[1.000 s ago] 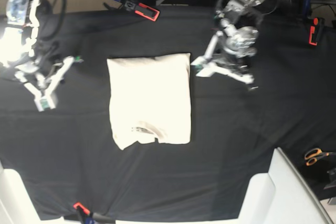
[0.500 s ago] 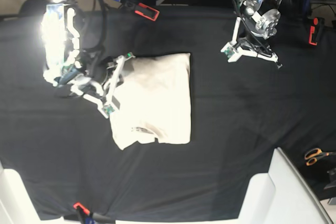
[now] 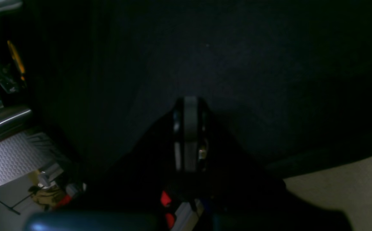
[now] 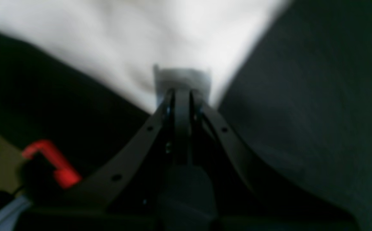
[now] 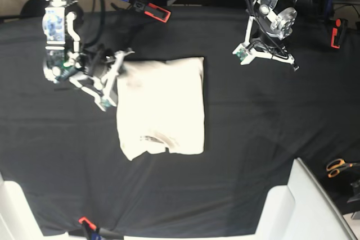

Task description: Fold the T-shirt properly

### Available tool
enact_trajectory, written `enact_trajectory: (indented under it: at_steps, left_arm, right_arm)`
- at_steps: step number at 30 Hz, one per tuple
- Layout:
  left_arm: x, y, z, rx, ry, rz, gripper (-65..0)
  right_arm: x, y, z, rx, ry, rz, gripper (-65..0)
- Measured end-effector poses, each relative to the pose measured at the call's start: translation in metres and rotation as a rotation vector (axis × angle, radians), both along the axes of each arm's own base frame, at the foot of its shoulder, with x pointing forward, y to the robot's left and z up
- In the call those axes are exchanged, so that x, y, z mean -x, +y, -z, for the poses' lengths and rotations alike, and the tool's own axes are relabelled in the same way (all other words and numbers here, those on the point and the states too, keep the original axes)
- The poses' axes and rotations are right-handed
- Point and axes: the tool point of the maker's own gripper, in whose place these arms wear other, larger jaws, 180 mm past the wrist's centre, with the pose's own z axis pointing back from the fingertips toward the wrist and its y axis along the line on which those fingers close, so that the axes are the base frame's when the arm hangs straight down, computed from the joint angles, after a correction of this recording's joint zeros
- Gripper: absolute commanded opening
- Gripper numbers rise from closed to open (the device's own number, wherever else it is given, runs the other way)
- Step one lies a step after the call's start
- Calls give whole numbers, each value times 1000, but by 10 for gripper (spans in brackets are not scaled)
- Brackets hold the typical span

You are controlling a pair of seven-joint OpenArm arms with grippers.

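The cream T-shirt [image 5: 161,105] lies folded into a rectangle on the black tablecloth [image 5: 253,116], with its dark neck label near the front edge. My right gripper [image 5: 116,80] is shut at the shirt's left edge near the far left corner. In the right wrist view the shirt [image 4: 134,38] fills the top, blurred, just ahead of the jaws. My left gripper [image 5: 267,60] is shut and empty over bare cloth at the back right, away from the shirt. The left wrist view shows mostly dark tablecloth [image 3: 237,57].
A red and black clamp [image 5: 158,12] lies at the table's far edge, also in the right wrist view [image 4: 49,158]. A red object [image 5: 336,33] sits far right. Orange scissors [image 5: 339,167] and a white bin [image 5: 298,206] are at the front right. A red clip [image 5: 85,221] marks the front edge.
My right gripper swung in from the far left to the shirt's left edge, then shifted slightly toward the far corner. My left arm drew back to the rear right. The shirt has not moved.
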Motion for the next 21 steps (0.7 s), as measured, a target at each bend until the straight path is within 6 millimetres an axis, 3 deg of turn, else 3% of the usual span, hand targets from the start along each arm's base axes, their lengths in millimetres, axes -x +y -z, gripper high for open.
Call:
enact_trajectory:
  at_steps: [11,14,17,21]
  left_arm:
    - [-1,-3,0,8,-4,5,-650]
    - [-3,-16,0,68,-36,44,-650]
    - [16,-40,8,198,-32,88,-650]
    - [53,-66,13,369,20,70,-650]
  right_arm:
    - [4,-11,6,6,20,20,-645]
    - [1,-50,0,94,-11,23,-645]
    - [-3,-93,-24,202,-122,13,-645]
    - [19,-110,-46,252,-188,110,-644]
